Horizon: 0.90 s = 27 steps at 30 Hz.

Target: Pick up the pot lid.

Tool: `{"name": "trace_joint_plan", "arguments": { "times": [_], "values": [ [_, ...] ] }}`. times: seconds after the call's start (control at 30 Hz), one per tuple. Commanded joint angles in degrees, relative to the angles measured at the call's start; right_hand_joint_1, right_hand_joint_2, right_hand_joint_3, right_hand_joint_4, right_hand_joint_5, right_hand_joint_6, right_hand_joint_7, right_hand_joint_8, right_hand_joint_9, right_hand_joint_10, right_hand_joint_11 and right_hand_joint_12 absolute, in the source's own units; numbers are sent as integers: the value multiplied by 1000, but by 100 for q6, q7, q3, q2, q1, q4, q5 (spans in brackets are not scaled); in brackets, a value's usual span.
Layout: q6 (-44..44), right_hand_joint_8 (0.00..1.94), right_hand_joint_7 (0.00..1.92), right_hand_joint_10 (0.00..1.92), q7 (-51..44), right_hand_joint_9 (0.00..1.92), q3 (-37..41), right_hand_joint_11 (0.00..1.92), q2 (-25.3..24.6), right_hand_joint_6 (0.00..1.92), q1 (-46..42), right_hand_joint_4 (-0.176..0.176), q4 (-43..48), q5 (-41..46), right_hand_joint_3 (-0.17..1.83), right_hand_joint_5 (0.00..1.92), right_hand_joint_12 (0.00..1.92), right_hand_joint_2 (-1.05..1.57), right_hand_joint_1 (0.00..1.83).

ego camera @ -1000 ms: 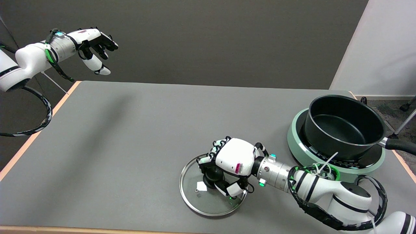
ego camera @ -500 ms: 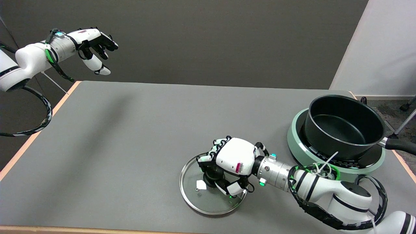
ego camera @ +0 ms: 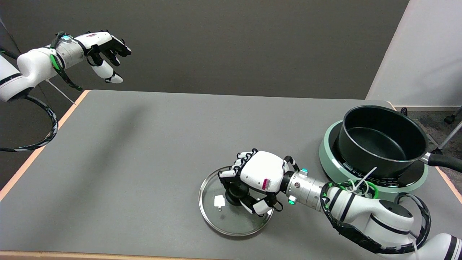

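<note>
Your right hand (ego camera: 257,180) sits over the pot lid (ego camera: 234,205) in the lower centre of the frame, fingers curled down around the lid's black knob (ego camera: 234,192) and gripping it. The white back of the hand faces up and leaves most of the knob in view; the dark fingertips wrap it from the far side and the near side. The arm runs off toward the lower right corner, a green light showing at the wrist.

The lid is round clear glass with a metal rim, and lies near the front edge of the grey table (ego camera: 151,151). Whether it rests flat on the surface or is just clear of it cannot be told from this view. A small white tag (ego camera: 218,200) shows on the glass just left of the knob.

At the right of the frame, well apart from the lid, a black pot (ego camera: 382,142) stands uncovered on a round pale green cooker (ego camera: 332,164), its long handle pointing off the right edge.

In the upper left of the frame, your left hand (ego camera: 104,50) hangs in the air beyond the table's far corner, holding nothing.
</note>
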Motion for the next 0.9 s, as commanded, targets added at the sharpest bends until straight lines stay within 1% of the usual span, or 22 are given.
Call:
{"name": "trace_joint_plan", "arguments": {
  "times": [0.03, 0.17, 0.4, 0.5, 0.9],
  "values": [
    [17, 1583, 782, 1872, 122, 648, 170, 513, 42, 1586, 50, 176, 130, 9, 802, 502, 1528, 851, 1337],
    [9, 1582, 783, 1882, 123, 649, 251, 521, 90, 1588, 58, 176, 234, 9, 804, 501, 1526, 849, 1338],
    [17, 1590, 788, 1906, 424, 652, 443, 523, 138, 1593, 89, 176, 291, 9, 831, 506, 1530, 836, 1340],
    [17, 1593, 772, 1913, 521, 633, 498, 532, 201, 1582, 121, 176, 322, 9, 785, 513, 1500, 866, 1335],
    [33, 1583, 776, 1921, 936, 640, 761, 528, 409, 1587, 146, 176, 402, 9, 783, 498, 1514, 862, 1336]
  ]
}}
